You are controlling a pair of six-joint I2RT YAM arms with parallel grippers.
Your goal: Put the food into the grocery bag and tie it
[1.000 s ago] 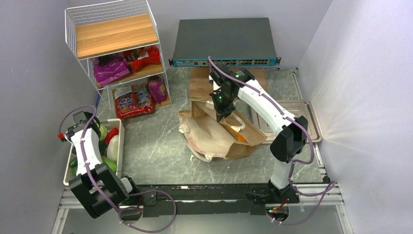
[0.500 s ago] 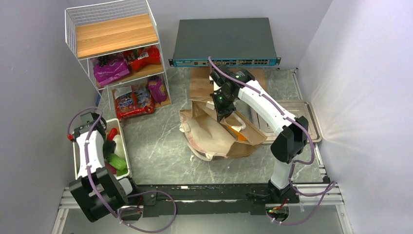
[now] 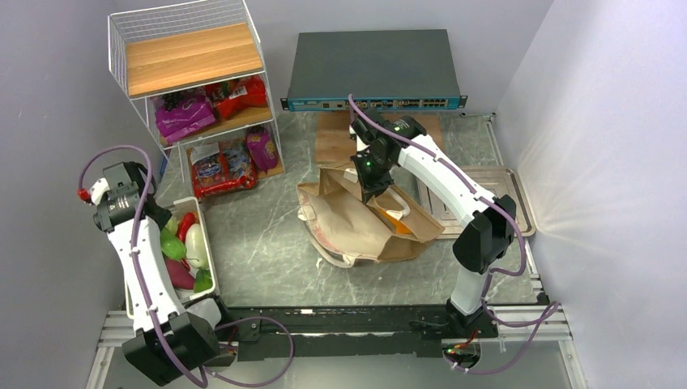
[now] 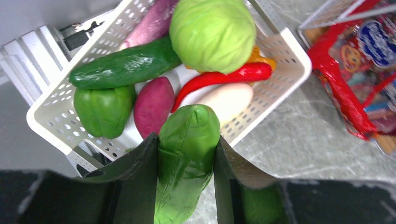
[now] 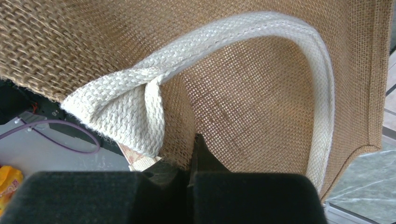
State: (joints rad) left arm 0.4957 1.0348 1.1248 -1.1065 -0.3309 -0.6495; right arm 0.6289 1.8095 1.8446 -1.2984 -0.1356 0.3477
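My left gripper (image 4: pixel 187 140) is shut on a bright green leafy vegetable (image 4: pixel 189 158), held above the white basket (image 4: pixel 293 56). In the basket lie a pale-green cabbage (image 4: pixel 212 32), a cucumber, a green pepper, a purple root and a red chilli. In the top view the left gripper (image 3: pixel 155 223) hangs over the basket's far end. The tan grocery bag (image 3: pixel 356 227) lies mid-table with an orange piece (image 3: pixel 393 215) in its mouth. My right gripper (image 3: pixel 373 190) is shut on the bag's rim (image 5: pixel 205 107) beside the cream handle (image 5: pixel 261 28). Red snack packets (image 3: pixel 223 170) and a purple packet (image 3: pixel 261 148) sit on the rack.
A white wire rack (image 3: pixel 190 81) with wooden shelves stands at the back left. A grey network switch (image 3: pixel 373 65) lies at the back. A metal tray (image 3: pixel 506 203) sits to the right of the bag. Walls close in on both sides.
The left arm has straightened and its wrist has risen and swung left and back over the basket, with the green vegetable in its jaws. The right arm and the bag have stayed put.
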